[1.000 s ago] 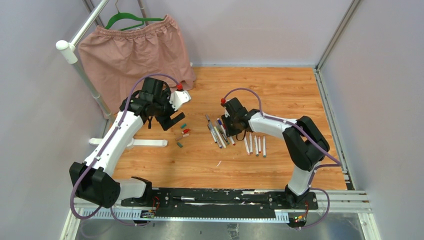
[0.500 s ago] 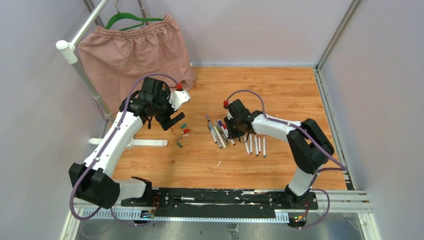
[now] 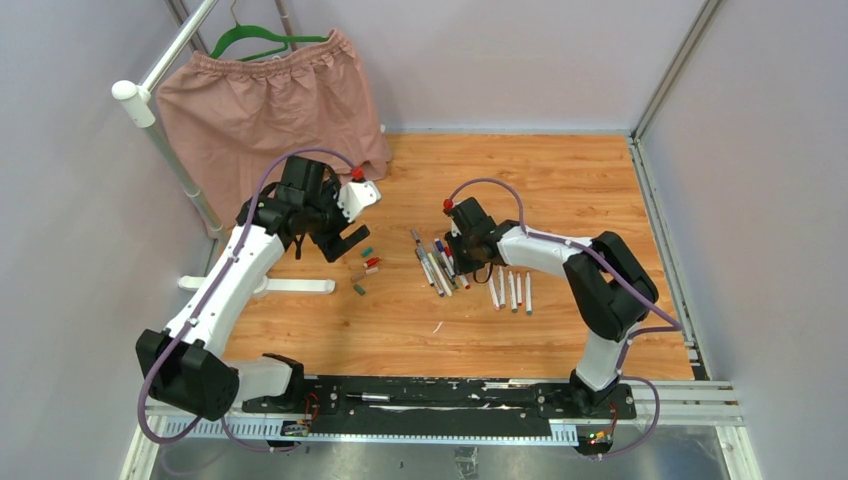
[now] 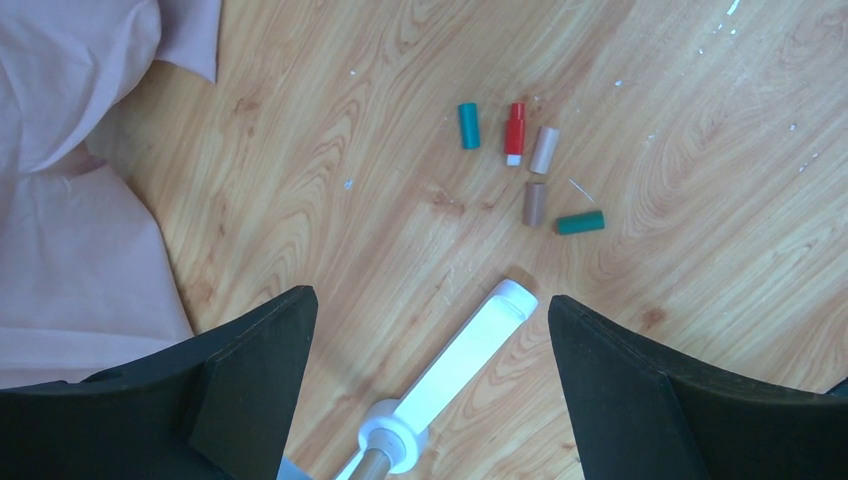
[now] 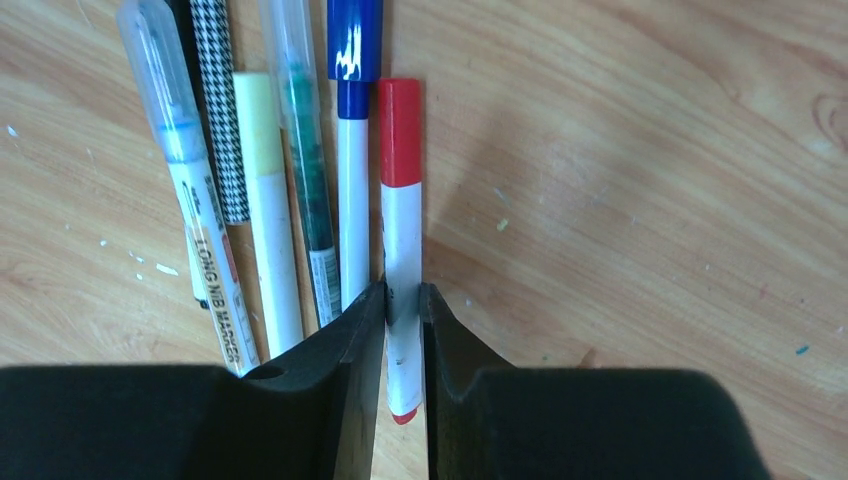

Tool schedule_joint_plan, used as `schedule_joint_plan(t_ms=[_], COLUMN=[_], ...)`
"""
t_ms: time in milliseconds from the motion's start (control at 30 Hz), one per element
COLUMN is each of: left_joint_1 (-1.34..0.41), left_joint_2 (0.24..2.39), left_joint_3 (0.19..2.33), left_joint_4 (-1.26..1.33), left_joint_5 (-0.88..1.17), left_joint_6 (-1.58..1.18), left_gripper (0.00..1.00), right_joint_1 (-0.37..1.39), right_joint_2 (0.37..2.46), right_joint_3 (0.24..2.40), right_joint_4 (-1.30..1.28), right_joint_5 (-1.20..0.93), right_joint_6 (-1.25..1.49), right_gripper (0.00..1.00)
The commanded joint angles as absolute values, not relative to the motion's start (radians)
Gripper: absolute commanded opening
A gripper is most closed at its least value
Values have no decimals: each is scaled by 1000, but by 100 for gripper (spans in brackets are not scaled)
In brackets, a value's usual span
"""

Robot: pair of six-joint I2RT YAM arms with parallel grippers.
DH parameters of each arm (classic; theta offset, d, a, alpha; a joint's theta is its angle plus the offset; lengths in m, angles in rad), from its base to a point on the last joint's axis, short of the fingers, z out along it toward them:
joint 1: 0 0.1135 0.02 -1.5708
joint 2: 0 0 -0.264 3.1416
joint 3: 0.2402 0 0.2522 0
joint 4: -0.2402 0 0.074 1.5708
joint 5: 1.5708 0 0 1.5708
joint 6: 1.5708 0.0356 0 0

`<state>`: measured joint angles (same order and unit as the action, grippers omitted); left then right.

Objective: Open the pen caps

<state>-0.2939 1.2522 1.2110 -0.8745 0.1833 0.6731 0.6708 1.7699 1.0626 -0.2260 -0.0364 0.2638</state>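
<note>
Right arm (image 3: 545, 255) slightly leftward, fingers (image 5: 340, 370) tight on red-capped pen (image 5: 402, 230); left fingers (image 4: 250, 370) apart over speckled wood tabletop (image 4: 300, 200)

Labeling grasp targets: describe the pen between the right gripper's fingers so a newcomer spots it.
On the wooden table, find the cluster of pens at centre. At its edge, the right gripper clamps the red-capped pen: white barrel, next to a blue-capped pen, the only red cap in wrist view.
</note>
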Motion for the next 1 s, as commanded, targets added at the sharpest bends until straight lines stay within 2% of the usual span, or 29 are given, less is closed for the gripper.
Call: schedule_joint_plan(t_ms=[0, 133, 267, 567, 700, 967], left_joint_1=[-287, -287, -287, -287, -287, -288], left_joint_2=[1224, 1207, 1185, 1073, 1018, 1005], left_joint_3=[1186, 1165, 1146, 1091, 1072, 1100], left_joint_4=[-889, -900, -900, -937, -936, -936], left_joint_5=[219, 247, 291, 354, 348, 408], left_joint_6=[665, 677, 685, 908, 980, 1069], left_gripper=[92, 92, 92, 92, 100, 100], right_joint_1=[665, 665, 666, 666, 666, 671], right_joint_2=[1845, 1852, 1823, 1648, 1577, 1530], right_joint_3=[1050, 1045, 1053, 1126, 1152, 1245], right_joint_4=[-232, -221, -231, -331, -376, -508], right_joint_5=[-17, -12, -1, -41, -127, -382], right_joint_6=[252, 250, 242, 220, 213, 227], right_gripper=[20, 12, 0, 0, 0, 0])
